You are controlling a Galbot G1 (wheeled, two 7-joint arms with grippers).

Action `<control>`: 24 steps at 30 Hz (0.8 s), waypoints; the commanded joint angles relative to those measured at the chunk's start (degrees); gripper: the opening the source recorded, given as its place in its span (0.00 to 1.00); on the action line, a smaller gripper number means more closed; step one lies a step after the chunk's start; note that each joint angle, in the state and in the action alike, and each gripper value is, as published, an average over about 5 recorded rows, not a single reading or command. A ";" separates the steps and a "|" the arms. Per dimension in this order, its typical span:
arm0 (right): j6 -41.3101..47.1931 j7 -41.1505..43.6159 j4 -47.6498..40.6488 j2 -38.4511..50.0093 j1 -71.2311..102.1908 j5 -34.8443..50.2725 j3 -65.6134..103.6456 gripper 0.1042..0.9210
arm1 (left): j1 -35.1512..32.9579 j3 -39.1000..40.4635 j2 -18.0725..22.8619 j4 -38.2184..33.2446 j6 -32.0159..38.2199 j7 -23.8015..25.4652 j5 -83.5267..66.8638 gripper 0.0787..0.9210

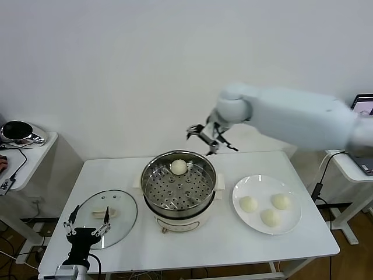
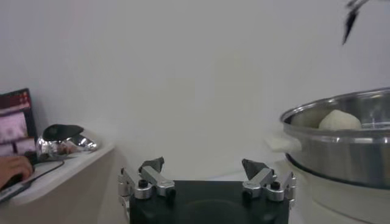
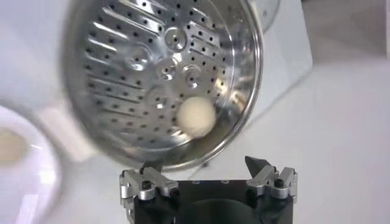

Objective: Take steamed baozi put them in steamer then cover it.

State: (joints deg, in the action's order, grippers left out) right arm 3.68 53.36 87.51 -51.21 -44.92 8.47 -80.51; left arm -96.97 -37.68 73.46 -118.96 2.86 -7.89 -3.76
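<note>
One baozi (image 1: pixel 179 167) lies at the back of the steel steamer (image 1: pixel 205 188), which sits on its cream pot base; it also shows in the right wrist view (image 3: pixel 195 115) and the left wrist view (image 2: pixel 339 120). Three more baozi (image 1: pixel 249 203) (image 1: pixel 280 201) (image 1: pixel 270 217) rest on the white plate (image 1: pixel 294 220). My right gripper (image 1: pixel 211 138) hangs open and empty above the steamer's far rim. The glass cover (image 1: pixel 123 219) with its cream handle lies flat on the table, left of the steamer. My left gripper (image 1: pixel 88 226) is open and empty held level in the air, well above the table.
The white table (image 1: pixel 192 242) carries everything. A side table (image 1: pixel 29 153) with a shiny round object stands at the left. Another side table (image 1: pixel 352 163) with a laptop stands at the right, with cables hanging beside it.
</note>
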 commanded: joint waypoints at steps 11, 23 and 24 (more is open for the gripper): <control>13.38 1.17 6.46 25.05 18.30 -2.12 6.20 0.88 | -0.05 1.08 0.67 -0.19 -0.38 -0.38 1.39 0.88; 11.89 0.26 -4.43 17.65 36.96 -11.07 20.25 0.88 | 1.16 1.05 1.39 0.71 -0.71 -0.54 2.28 0.88; 11.78 0.26 -5.05 16.87 37.79 -11.71 20.81 0.88 | 1.19 0.96 1.32 0.85 -0.72 -0.53 2.22 0.88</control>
State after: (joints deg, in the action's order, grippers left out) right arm 14.58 53.71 88.04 -32.77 -20.10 2.24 -68.04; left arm -96.06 -36.58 74.78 -118.89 2.30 -8.40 -1.75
